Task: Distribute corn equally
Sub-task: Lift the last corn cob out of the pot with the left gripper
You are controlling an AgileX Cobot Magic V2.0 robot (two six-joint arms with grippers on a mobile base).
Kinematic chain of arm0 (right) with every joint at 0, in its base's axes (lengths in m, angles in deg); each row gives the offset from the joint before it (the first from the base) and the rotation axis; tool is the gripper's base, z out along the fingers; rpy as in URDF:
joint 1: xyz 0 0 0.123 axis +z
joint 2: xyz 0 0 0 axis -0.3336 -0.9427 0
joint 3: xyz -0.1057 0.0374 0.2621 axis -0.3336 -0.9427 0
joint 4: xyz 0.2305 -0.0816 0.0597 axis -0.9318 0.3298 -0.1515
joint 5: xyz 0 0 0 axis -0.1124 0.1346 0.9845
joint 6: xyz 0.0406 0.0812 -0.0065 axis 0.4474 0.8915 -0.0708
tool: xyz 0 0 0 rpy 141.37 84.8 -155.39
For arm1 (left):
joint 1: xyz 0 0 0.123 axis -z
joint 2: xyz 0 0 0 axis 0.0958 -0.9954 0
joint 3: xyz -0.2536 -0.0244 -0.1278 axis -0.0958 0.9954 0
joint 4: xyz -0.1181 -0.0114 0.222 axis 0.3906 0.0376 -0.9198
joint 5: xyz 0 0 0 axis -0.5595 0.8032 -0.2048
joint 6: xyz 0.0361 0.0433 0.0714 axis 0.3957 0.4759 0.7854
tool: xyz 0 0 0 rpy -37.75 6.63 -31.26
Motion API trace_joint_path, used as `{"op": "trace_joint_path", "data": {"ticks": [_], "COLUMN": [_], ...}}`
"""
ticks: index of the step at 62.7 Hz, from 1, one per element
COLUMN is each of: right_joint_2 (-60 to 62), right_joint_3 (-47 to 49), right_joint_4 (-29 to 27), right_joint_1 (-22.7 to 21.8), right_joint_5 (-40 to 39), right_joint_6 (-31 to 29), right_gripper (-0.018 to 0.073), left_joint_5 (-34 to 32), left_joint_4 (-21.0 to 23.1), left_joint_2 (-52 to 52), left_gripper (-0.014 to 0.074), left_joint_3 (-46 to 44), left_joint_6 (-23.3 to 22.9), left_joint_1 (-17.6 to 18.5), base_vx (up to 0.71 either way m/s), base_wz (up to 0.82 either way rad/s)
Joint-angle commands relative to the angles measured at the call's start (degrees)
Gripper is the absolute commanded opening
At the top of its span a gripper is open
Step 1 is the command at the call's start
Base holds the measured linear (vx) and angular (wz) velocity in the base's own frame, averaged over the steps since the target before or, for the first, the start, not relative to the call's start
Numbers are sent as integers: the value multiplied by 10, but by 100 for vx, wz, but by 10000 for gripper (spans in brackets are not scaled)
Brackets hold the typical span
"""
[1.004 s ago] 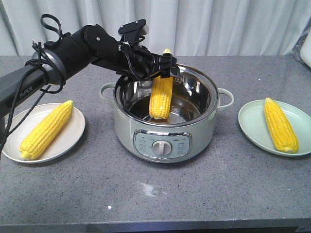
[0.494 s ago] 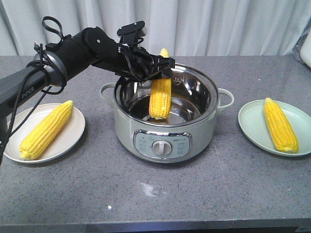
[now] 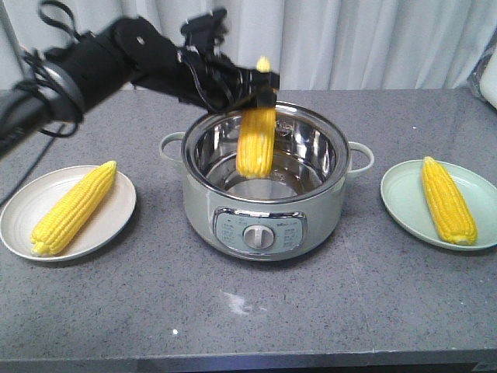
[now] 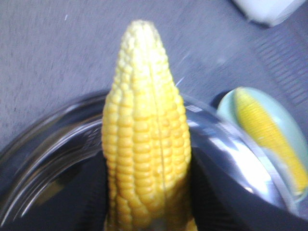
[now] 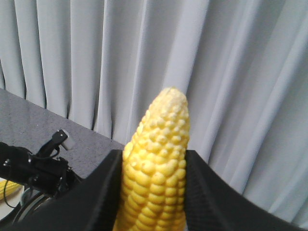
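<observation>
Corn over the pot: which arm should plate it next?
Left: the left gripper holds that corn above the pot, white plate on its side; the right gripper grips another cob.

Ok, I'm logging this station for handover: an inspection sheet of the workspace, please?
Surface: grey speckled table, small white marks near front.
Job's things: first cob on white plate, second cob on green plate, third cob over pot, fourth cob raised before curtain.
Clutter: pale item at far right edge, unclear.
Grippers: left gripper shut on third cob; right gripper shut on fourth cob.
Cables: black loops on left arm.
Surroundings: pale curtain.
</observation>
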State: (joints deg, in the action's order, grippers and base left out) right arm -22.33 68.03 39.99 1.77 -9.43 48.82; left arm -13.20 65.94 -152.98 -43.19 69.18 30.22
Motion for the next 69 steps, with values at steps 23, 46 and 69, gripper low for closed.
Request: {"op": "trace_joint_path", "data": {"ticks": [23, 46, 69], "right_joint_2": [9, 9, 9], "right_joint_3": [8, 8, 8], "right_joint_4": [-7, -9, -9], "right_joint_1": [-4, -4, -4], "right_joint_5": [-3, -3, -3], "right_joint_6": [-1, -2, -2], "right_gripper": [-4, -4, -4], "left_joint_5": [136, 222, 251], "left_joint_4": [-58, -56, -55], "left_joint_2": [224, 276, 275], "left_gripper": [-8, -8, -8], "left_joint_3": [-19, -19, -19], "left_joint_6": [13, 13, 13], "left_joint_1": [1, 1, 1], "base_vx": [0, 0, 0], "base_wz": [0, 0, 0]}}
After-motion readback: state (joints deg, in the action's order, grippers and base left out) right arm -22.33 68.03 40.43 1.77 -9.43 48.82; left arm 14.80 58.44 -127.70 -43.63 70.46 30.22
